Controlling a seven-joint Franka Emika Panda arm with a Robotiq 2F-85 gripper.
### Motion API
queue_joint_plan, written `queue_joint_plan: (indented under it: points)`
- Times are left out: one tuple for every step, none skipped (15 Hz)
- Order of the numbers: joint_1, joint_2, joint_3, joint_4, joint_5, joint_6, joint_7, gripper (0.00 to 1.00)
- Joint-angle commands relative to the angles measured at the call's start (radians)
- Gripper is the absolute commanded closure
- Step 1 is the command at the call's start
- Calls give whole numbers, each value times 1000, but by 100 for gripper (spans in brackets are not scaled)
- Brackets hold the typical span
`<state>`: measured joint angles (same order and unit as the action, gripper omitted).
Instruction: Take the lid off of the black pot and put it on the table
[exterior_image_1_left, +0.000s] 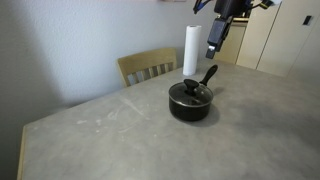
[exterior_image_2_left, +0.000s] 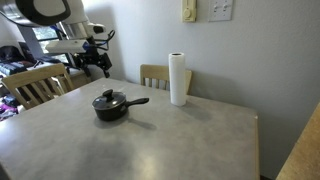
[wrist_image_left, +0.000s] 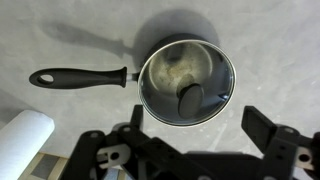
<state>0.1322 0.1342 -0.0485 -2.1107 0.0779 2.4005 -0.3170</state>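
Note:
The black pot (exterior_image_1_left: 190, 105) stands on the grey mottled table (exterior_image_1_left: 120, 130) with its glass lid (exterior_image_1_left: 189, 92) on it, black knob on top. In the wrist view the lid (wrist_image_left: 170, 75) covers the pot from above, its knob (wrist_image_left: 190, 97) near the lower right, the long black handle (wrist_image_left: 80, 76) pointing left. The pot also shows in an exterior view (exterior_image_2_left: 110, 106). My gripper (exterior_image_1_left: 214, 48) hangs well above and behind the pot, fingers open and empty; it also shows in the wrist view (wrist_image_left: 200, 130) and the exterior view (exterior_image_2_left: 93, 68).
A white paper-towel roll (exterior_image_1_left: 191, 51) stands upright behind the pot; it also shows in an exterior view (exterior_image_2_left: 178, 79) and at the wrist view's lower left (wrist_image_left: 20, 140). A pale wooden chair (exterior_image_1_left: 148, 66) sits at the table's far edge. Another chair (exterior_image_2_left: 35, 85) stands beside the table.

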Motion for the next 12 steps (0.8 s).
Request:
queue_joint_plan:
  points:
    - [-45,21,52,16,-10,-2,8,0]
    - [-48,37,59,27,-11,-1,8,0]
    - [-49,46,62,35,-11,-1,8,0]
    - [-51,50,62,39,-11,-1,8,0]
    - [-51,27,56,15,-30,7,31,0]
    - [-55,28,60,15,-30,5,34,0]
    - [-58,38,65,24,-21,4,32,0]
    - [-59,50,70,38,-17,-5,33,0]
    - [-61,66,76,56,-10,-17,28,0]
    - [-63,75,81,67,-5,-27,24,0]
    - [-62,89,86,81,-7,-38,23,0]
    - [-61,100,90,94,-11,-51,23,0]
